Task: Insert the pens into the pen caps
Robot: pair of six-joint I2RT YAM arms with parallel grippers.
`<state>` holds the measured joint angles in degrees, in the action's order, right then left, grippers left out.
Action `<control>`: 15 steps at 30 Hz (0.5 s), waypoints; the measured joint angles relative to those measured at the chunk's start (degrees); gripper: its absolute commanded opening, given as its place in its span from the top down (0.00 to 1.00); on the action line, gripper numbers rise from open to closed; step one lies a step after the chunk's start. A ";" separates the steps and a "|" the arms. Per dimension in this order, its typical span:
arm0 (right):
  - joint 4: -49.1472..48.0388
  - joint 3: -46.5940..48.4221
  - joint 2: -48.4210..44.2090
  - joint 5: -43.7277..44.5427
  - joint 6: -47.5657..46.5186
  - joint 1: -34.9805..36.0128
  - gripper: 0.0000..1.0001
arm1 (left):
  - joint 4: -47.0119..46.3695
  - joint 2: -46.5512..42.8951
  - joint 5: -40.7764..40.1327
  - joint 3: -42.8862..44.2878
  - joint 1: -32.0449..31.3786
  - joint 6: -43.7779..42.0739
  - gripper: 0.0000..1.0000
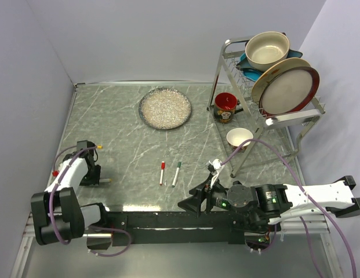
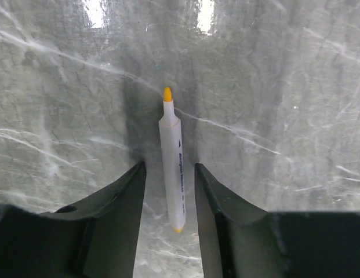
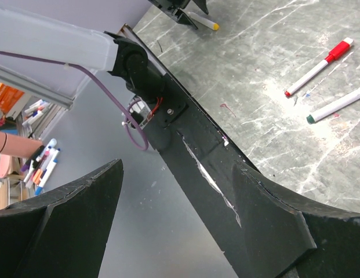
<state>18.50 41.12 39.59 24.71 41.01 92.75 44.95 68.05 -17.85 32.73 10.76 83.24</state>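
A white pen (image 2: 173, 174) with a yellow tip lies on the marble table, tip pointing away, between the fingers of my left gripper (image 2: 169, 168). The jaws stand open on either side of it, with a narrow gap on each side. In the top view that gripper (image 1: 98, 179) is low at the table's left. Two more pens lie side by side mid-table: one with a red cap (image 1: 162, 172) on it, one with a dark green end (image 1: 176, 172). My right gripper (image 3: 178, 168) hangs open and holds nothing over the table's front edge (image 1: 188, 204). I cannot make out any loose pen caps.
A speckled plate (image 1: 165, 108) lies at the back centre. A dish rack (image 1: 272, 119) with a bowl and plates stands at the back right, a red mug (image 1: 226, 107) and a white cup (image 1: 239, 138) beside it. Walls close the left and back.
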 measured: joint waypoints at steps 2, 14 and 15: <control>0.00 0.00 0.02 -0.02 -0.04 0.00 0.17 | 0.09 0.74 0.00 0.35 0.15 -0.63 0.65; -0.17 0.00 2.49 -0.70 -1.22 0.00 0.17 | -0.59 -1.11 0.02 -0.85 0.31 -2.69 0.99; -0.37 0.00 2.73 -1.16 -1.49 0.00 0.17 | -0.66 -1.31 0.07 -0.90 0.31 -3.15 0.99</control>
<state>18.13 41.12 42.33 23.55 39.53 92.75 44.29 66.74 -17.78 31.83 11.07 80.09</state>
